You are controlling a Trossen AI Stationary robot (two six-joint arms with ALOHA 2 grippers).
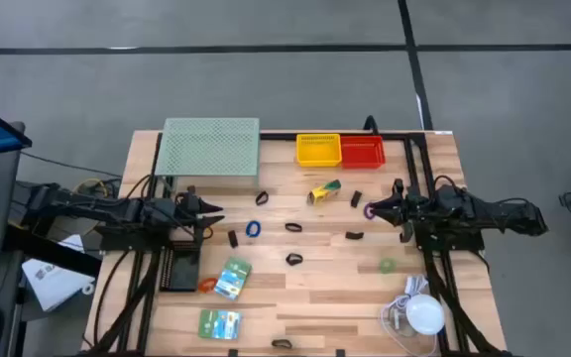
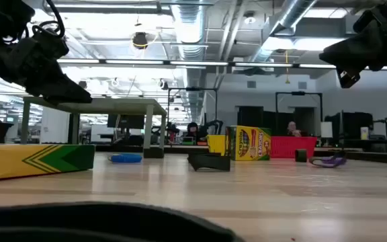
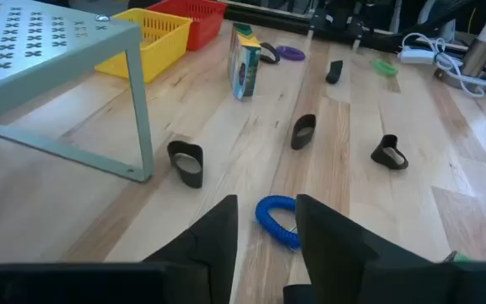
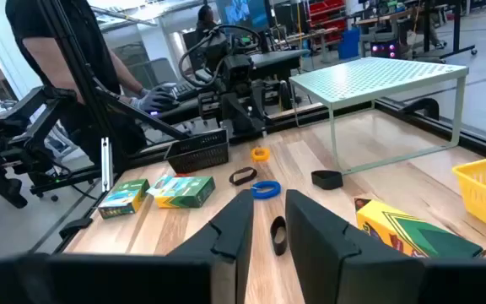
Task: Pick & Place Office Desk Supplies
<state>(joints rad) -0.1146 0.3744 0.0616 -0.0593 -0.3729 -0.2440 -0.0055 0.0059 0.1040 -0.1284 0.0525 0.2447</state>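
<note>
Hovering over the wooden slat table (image 1: 315,297), both arms, nothing carried. Left gripper (image 1: 214,214) sits just off the front corner of the pale-green perforated metal stand (image 1: 210,149); its fingers (image 3: 218,236) stand a narrow gap apart, empty, w/ the blue coiled ring (image 1: 254,229) on the boards just ahead of the tips (seen in the gap in the left wrist view). Right gripper (image 1: 377,204) is up off the table near the purple ring (image 1: 370,210); jaws slightly parted, holding nothing.

Supplies lie loose mid-table: black bands, yellow-green crayon box (image 1: 323,190), green ring (image 1: 388,266), two green-and-yellow cardboard boxes, orange ring (image 1: 207,285) by a black mesh holder (image 1: 179,270). Yellow plastic basket (image 1: 319,150) and red plastic basket (image 1: 363,152) at the far edge look empty, likely drop spots.

Step, as judged: both arms standing still, left arm near the blue ring. Next move needs a short reach fwd and down, jaws straddling the thin ring, tips near flush w/ the boards.

Room: stand leg and one black band close to left arm's path; mid-table otherwise open. White dome w/ cord (image 1: 426,314) near the front edge on the right arm's side, well clear.
</note>
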